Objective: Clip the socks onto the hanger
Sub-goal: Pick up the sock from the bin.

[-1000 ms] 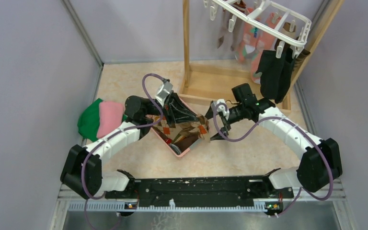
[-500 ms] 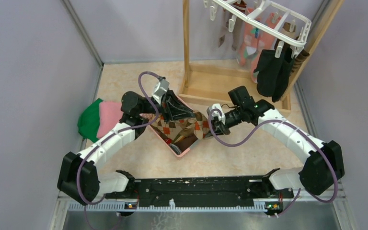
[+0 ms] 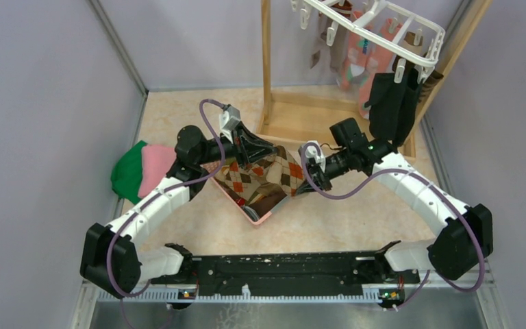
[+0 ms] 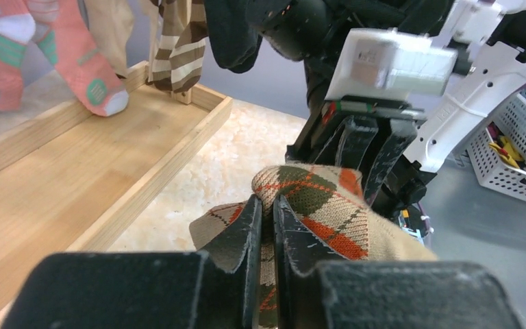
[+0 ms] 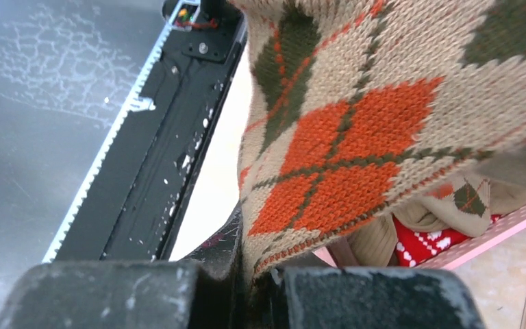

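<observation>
An argyle sock (image 3: 268, 171) with brown and orange diamonds is stretched between both grippers, just above the pink basket (image 3: 259, 218). My left gripper (image 3: 257, 159) (image 4: 266, 205) is shut on one end of the argyle sock (image 4: 325, 205), with fabric pinched between the jaws. At the other end, the right gripper (image 3: 307, 185) (image 5: 260, 269) is shut on the edge of the same sock (image 5: 356, 130). The white hanger (image 3: 390, 31) hangs at the back right with black socks (image 3: 390, 99), a pink sock (image 3: 356, 62) and striped socks (image 4: 178, 48) clipped under it.
The hanger hangs from a wooden stand (image 3: 267, 68) whose base tray (image 4: 61, 178) lies behind the basket. More socks, one red and white (image 5: 424, 243), lie in the basket. Folded green and pink cloths (image 3: 140, 170) sit left of it. Grey walls close in both sides.
The right gripper came in from the right and shut on the sock's free edge. The sock now spreads flat between both grippers, and the left gripper has shifted slightly back.
</observation>
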`<state>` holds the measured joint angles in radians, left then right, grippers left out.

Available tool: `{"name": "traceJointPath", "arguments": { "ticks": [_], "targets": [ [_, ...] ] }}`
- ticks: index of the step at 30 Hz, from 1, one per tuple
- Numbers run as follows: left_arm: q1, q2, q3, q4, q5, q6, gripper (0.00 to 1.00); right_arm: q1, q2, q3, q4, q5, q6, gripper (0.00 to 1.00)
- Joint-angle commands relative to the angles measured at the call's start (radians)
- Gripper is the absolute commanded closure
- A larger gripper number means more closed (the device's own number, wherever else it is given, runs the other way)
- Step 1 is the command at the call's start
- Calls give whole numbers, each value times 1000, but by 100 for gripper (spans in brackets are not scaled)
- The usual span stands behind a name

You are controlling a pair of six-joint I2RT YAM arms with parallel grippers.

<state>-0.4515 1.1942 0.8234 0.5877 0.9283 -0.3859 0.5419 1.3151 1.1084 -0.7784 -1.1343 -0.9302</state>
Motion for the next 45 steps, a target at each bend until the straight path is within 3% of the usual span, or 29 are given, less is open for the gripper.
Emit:
{"name": "traceJointPath", "arguments": {
  "ticks": [1,4,9,15,20,22,25,28,34,37,43,45],
  "targets": [
    [13,19,-23,31,-34,4,89,-29,-25,90,-38,-136,24,100],
    [19,46,-27,72,3,-39,99,-33,-27,91,-36,-116,29,100],
    [44,50,-16,28,-13,-72,100,-54,-34,40,42,36,105,100],
    [69,101,46,-66,26,-175,100,-109,-48,46,30,27,108,80],
    [66,150,79,-18,135,-193,100,-109,-32,32,-12,84,21,67],
    [32,123,82,-67,114,-34,100,-109,-33,29,-36,82,-18,57],
    [-85,19,62,-241,-132,404,100,-109,-40,30,-64,39,-53,38],
    [-193,-68,-9,-214,-259,744,100,-109,-44,35,-43,9,-3,24],
    [-302,-165,-137,-174,-308,1327,100,-113,-37,52,91,-103,272,18],
    [-333,-188,-178,-191,-397,1504,100,-114,-39,25,191,-159,419,18],
    [-384,-202,-213,-208,-466,1622,100,-115,-13,-15,429,-134,735,18],
    [-400,-205,-213,-229,-488,1655,100,-115,11,-32,543,-132,929,17]
  ]
}}
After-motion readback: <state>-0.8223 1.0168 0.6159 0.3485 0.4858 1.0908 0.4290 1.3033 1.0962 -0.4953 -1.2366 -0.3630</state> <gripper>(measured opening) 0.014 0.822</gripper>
